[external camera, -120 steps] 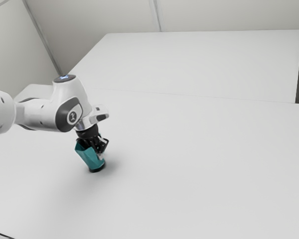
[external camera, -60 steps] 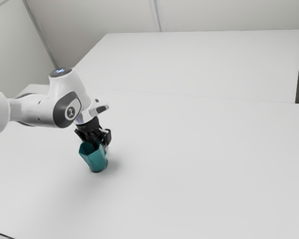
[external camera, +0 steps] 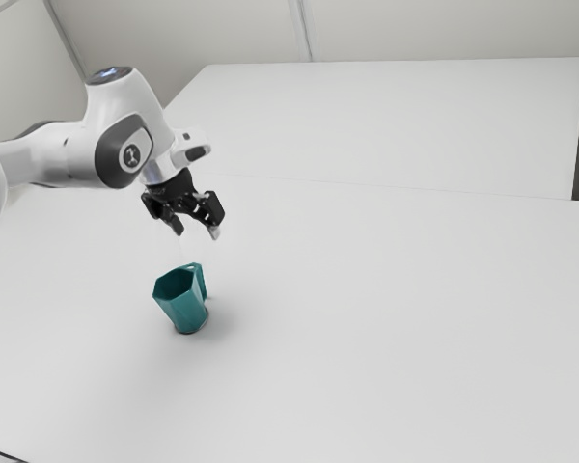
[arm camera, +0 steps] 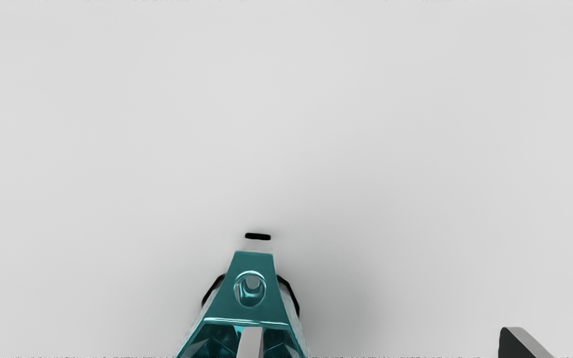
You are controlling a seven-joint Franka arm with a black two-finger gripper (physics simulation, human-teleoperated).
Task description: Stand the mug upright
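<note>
The glossy teal faceted mug (external camera: 184, 310) stands upright on the white table (external camera: 386, 328), below the black two-finger gripper (external camera: 196, 231), whose fingers are spread and empty.

Light bright, diffuse. I note the table (external camera: 415, 318) evenly lit, the far wall (external camera: 434, 29) greyer. Soft shadow beside the mug (external camera: 182, 305), toward the exterior view's right; wrist view: glints on teal.
</note>
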